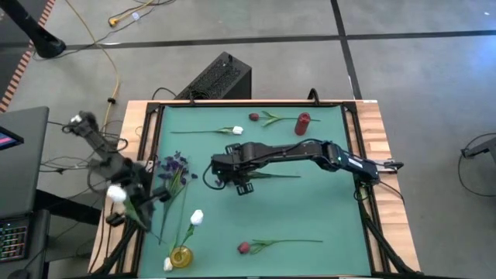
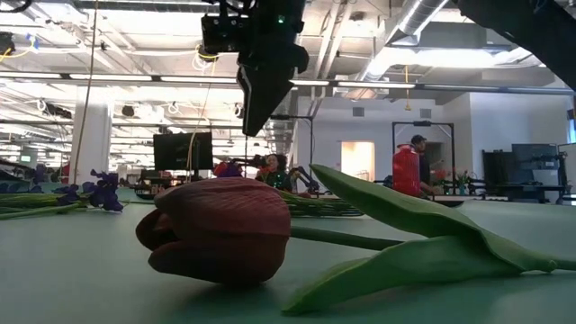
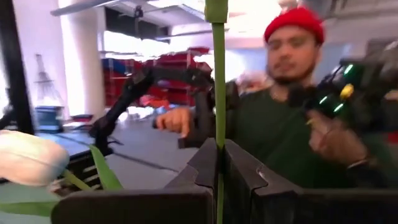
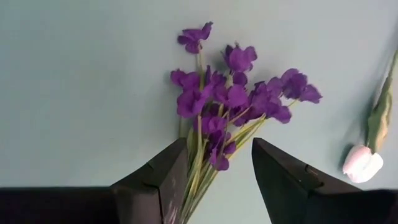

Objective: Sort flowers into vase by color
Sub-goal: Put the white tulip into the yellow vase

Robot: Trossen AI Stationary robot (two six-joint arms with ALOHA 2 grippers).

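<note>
**Meanwhile, both arms work over the green mat**

Meanwhile, the left gripper (image 3: 219, 163) sits at the mat's left edge in the high view, its jaws pressed together on the thin green stem of a white tulip (image 1: 116, 194), with another tulip's pale head showing beside the fingers in the left wrist view. Beyond those fingers a person in a red cap (image 3: 293, 20) stands in the room.

The right gripper (image 4: 217, 171) hangs over the middle of the green mat (image 1: 325, 201), jaws part-spread above a purple sprig (image 4: 233, 93), with a white tulip head (image 4: 362, 163) lying off to one side on the mat.

A yellow vase (image 1: 180, 256) stands near the mat's front-left corner with white tulips at it. A dark red tulip (image 1: 245, 247) lies near the front edge; another white tulip (image 1: 232, 130) and a red one (image 1: 254, 117) lie near the back edge, beside a red vase (image 1: 302, 122).
</note>
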